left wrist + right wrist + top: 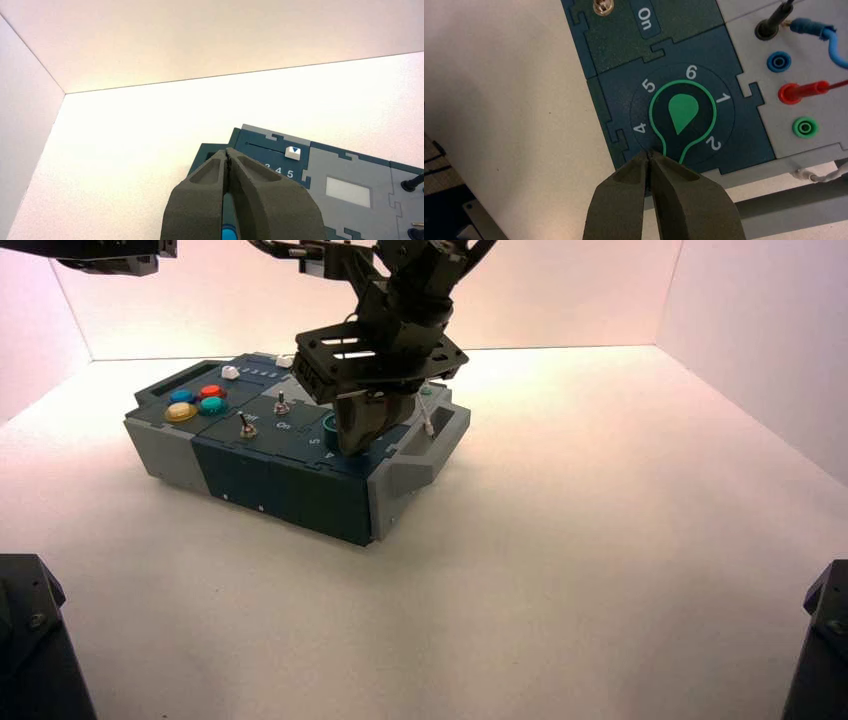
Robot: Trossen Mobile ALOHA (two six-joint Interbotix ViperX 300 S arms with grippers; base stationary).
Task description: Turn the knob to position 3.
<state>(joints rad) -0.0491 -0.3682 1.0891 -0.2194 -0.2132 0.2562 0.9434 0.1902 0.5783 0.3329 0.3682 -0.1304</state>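
The knob (682, 113) is a green teardrop with a green outline on the dark blue panel of the box (290, 475). White digits 4, 5, 6, 1 and 2 ring it. Its tip points between 4 and 2, toward my right gripper (650, 154), which is shut with nothing in it, its tips just off the dial's edge. Position 3 is hidden behind those fingers (684, 200). In the high view the right gripper (360, 440) hangs over the knob, of which only a teal rim (329, 423) shows. My left gripper (227, 152) is shut, held above the box's far corner.
Two metal toggle switches (283, 400) (242, 423) and coloured buttons (197, 402) sit left of the knob. Beside the knob are blue, red and green sockets (779, 61) with plugged wires (814, 89). A white slider handle (293, 152) stands above a row of digits. White walls enclose the table.
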